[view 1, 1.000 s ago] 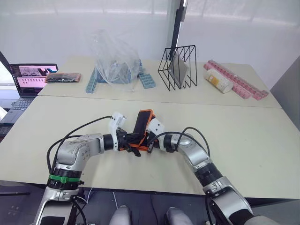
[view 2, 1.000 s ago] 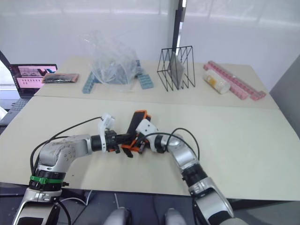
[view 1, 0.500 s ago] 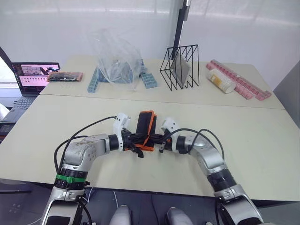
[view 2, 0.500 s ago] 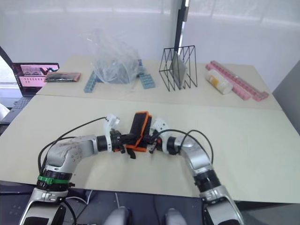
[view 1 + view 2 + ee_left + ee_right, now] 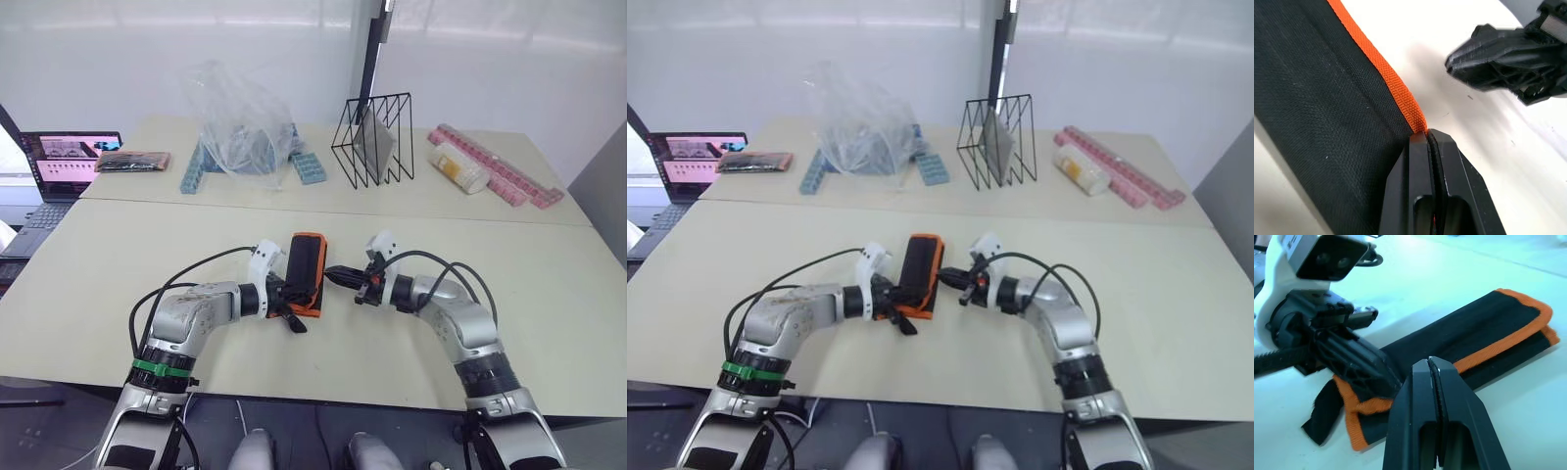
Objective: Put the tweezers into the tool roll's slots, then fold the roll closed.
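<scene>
Coarse matt woven-cloth tool roll [image 5: 1317, 117]

left gripper [image 5: 285, 296]: fingers closed, low | right gripper [image 5: 336, 273]: fingers together, free

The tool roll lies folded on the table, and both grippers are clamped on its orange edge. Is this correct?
Not quite. The left gripper is clamped on the orange edge of the folded tool roll, but the right gripper is shut on nothing and apart from the roll, as the left eye view shows.
</scene>
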Robot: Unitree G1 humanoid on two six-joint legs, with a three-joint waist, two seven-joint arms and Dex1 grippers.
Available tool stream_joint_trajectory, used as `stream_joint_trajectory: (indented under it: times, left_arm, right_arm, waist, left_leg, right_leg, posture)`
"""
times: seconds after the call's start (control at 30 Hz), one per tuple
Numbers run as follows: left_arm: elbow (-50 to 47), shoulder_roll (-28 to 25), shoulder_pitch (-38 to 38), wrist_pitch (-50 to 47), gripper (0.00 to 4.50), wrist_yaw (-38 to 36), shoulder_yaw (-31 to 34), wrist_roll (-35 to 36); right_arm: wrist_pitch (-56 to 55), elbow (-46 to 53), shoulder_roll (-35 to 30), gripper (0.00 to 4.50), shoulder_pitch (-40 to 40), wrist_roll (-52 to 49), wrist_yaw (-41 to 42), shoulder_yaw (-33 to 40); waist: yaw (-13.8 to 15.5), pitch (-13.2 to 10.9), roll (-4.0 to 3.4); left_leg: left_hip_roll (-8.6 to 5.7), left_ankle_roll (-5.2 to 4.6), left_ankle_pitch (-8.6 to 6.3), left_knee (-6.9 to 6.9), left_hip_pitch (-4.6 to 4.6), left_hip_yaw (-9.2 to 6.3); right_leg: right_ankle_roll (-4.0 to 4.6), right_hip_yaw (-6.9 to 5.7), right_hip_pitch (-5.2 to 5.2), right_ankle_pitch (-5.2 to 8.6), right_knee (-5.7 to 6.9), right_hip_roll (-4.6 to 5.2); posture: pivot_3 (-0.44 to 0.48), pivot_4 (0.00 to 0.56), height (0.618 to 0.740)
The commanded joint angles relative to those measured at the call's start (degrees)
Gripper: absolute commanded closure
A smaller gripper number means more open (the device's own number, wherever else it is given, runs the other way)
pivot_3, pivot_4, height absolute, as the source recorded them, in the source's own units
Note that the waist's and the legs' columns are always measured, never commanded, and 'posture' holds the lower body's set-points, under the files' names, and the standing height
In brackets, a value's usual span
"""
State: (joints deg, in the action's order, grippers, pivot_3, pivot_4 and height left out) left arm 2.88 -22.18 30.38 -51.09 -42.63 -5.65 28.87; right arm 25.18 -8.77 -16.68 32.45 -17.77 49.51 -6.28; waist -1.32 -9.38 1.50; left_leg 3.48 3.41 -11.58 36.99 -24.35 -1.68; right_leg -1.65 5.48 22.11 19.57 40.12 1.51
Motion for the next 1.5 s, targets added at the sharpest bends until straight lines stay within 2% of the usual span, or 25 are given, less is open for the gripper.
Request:
stream_joint_trajectory:
  times: [0.03,0.17,0.37,0.53,0.6,0.73,0.93,1.03,1.07,1.23,1.37,1.5]
  left_arm:
    - [2.22,0.46,0.21,1.67,4.48,1.43,-2.34,-3.45]
    - [3.83,1.23,0.78,2.03,4.48,2.48,-2.63,-4.69]
    - [3.62,0.97,0.02,2.09,4.48,2.77,-2.67,-4.98]
    - [0.2,-0.53,-1.45,4.16,4.48,1.71,-1.4,-4.78]
    - [-1.93,-1.64,-1.92,5.1,4.48,1.09,0.36,-3.92]
    - [-5.47,-5.69,-3.1,7.8,3.34,-2.39,2.44,-2.78]
    - [-7.64,-11.62,-2.97,8.18,1.34,-10.5,6.91,2.54]
    - [-5.44,-12.61,-2.22,12.38,1.34,-13.51,6.23,1.07]
    - [-4.88,-12.66,-2.1,13.82,1.57,-14.56,5.42,0.36]
    - [-0.44,-10.72,-1.43,21.5,3.18,-18.76,0.27,-3.95]
    - [7.57,-6.08,1.32,28.42,4.47,-18.51,-1.61,-7.31]
    - [14.5,-3.42,3.01,33.7,4.47,-18.31,-2.48,-10.73]
  right_arm:
    - [-5.62,-3.38,2.29,4.5,4.93,4.07,-2.5,-2.29]
    - [-8.5,-8.94,4.59,4.5,7.54,7.26,-3.96,-4.22]
    - [-9.82,-21.13,4.06,4.5,9.72,15.54,-6.9,-9.15]
    - [-10.45,-29.89,4.46,4.5,11.19,17.6,-7.93,-9.85]
    - [-10.71,-31.31,4.58,4.5,11.08,17.73,-7.5,-10.09]
    - [-11.11,-32.05,4.85,4.5,10.74,17.46,-6.5,-10.36]
    - [-10.7,-30.77,5.28,4.5,9.73,17.11,-5.93,-10.36]
    - [-10.5,-30.08,5.39,4.5,9.33,17.11,-5.9,-10.39]
    - [-10.38,-29.77,5.41,4.5,9.21,17.13,-5.89,-10.4]
    - [-9.81,-28.76,5.44,4.5,8.91,17.12,-5.89,-10.36]
    - [-9.08,-27.53,5.21,4.5,8.41,17.15,-5.65,-10.57]
    - [-8.2,-25.88,4.85,4.5,7.68,17.05,-5.33,-10.7]
  waist:
    - [-0.06,0.0,0.0]
    - [0.45,0.01,-0.01]
    - [0.38,0.04,-0.06]
    - [-0.08,0.05,-0.08]
    - [-0.52,0.05,-0.08]
    - [-0.88,0.06,-0.1]
    - [-0.75,0.06,-0.1]
    - [-0.73,0.06,-0.1]
    - [-0.73,0.06,-0.1]
    - [-0.71,0.06,-0.11]
    - [-0.61,0.06,-0.11]
    - [-0.85,0.07,-0.11]
  left_leg:
    - [0.0,0.0,0.01,0.0,0.04,0.0]
    - [-0.02,0.01,0.02,0.02,0.06,-0.01]
    - [-0.09,0.0,0.03,0.06,0.08,-0.01]
    - [-0.04,-0.03,0.03,-0.11,1.13,-0.03]
    - [-0.02,-0.03,0.03,-0.13,1.22,-0.03]
    - [0.03,-0.03,0.03,-0.14,1.2,-0.1]
    - [-0.01,-0.03,0.03,-0.13,1.2,-0.17]
    - [-0.02,-0.03,0.03,-0.14,1.2,-0.19]
    - [-0.03,-0.03,0.03,-0.13,1.19,-0.19]
    - [-0.03,-0.05,0.02,-0.15,1.16,-0.18]
    - [-0.02,-0.05,0.02,-0.15,1.09,-0.18]
    - [-0.02,-0.13,-0.03,-0.16,1.06,-0.18]
  right_leg:
    - [0.0,0.0,-0.01,0.0,0.01,0.0]
    - [0.0,-0.01,-0.09,0.0,0.01,0.03]
    - [-0.04,-0.01,-0.12,-0.02,0.01,0.1]
    - [-0.06,-0.02,-1.18,0.0,-0.23,0.04]
    - [-0.07,-0.02,-1.32,0.01,-0.33,0.01]
    - [-0.07,-0.04,-1.32,0.0,-0.31,-0.05]
    - [-0.07,-0.05,-1.41,0.01,-0.36,-0.03]
    - [-0.08,-0.07,-1.42,0.01,-0.36,-0.03]
    - [-0.08,-0.07,-1.42,0.01,-0.37,-0.03]
    - [-0.08,-0.07,-1.42,0.01,-0.47,-0.02]
    - [-0.08,-0.07,-1.41,0.01,-0.57,-0.04]
    - [-0.08,-0.06,-1.41,0.01,-0.65,-0.04]
  posture:
    - [0.0,0.15,0.708]
    - [0.0,0.15,0.708]
    - [0.0,0.15,0.708]
    - [0.0,0.15,0.708]
    - [0.0,0.15,0.708]
    - [0.0,0.15,0.708]
    - [0.0,0.15,0.708]
    - [0.0,0.15,0.708]
    - [0.0,0.15,0.708]
    - [0.0,0.15,0.708]
    - [0.0,0.15,0.708]
    - [0.0,0.15,0.708]
